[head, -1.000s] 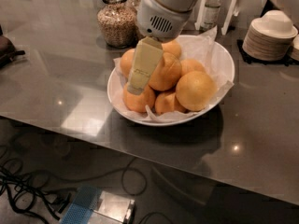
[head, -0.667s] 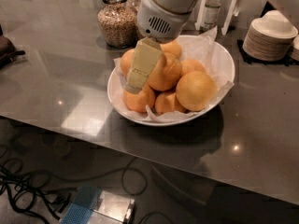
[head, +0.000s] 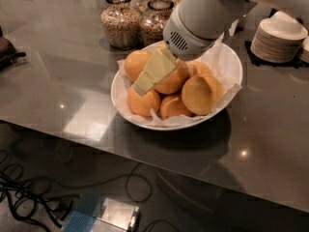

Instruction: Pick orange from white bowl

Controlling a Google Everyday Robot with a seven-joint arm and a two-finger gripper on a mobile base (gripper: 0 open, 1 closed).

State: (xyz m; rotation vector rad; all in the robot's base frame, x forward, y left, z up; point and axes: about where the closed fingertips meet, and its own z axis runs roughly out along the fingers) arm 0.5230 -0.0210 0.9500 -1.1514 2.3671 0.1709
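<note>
The white bowl, lined with crinkled white paper, stands mid-table and holds several oranges. My gripper reaches down over the left half of the bowl from the white arm at the top. Its pale yellow pad hangs slanted above the middle orange. A large orange sits at the right of the pile, another at the front left, and one at the back left. The arm hides the back of the bowl.
Two glass jars of grain stand just behind the bowl. A stack of small white saucers is at the back right. A dark object lies at the left edge. Cables and a box are on the floor below the table's front edge.
The arm has shifted to the right above the bowl and the gripper now slants less steeply. The oranges and the bowl have not moved.
</note>
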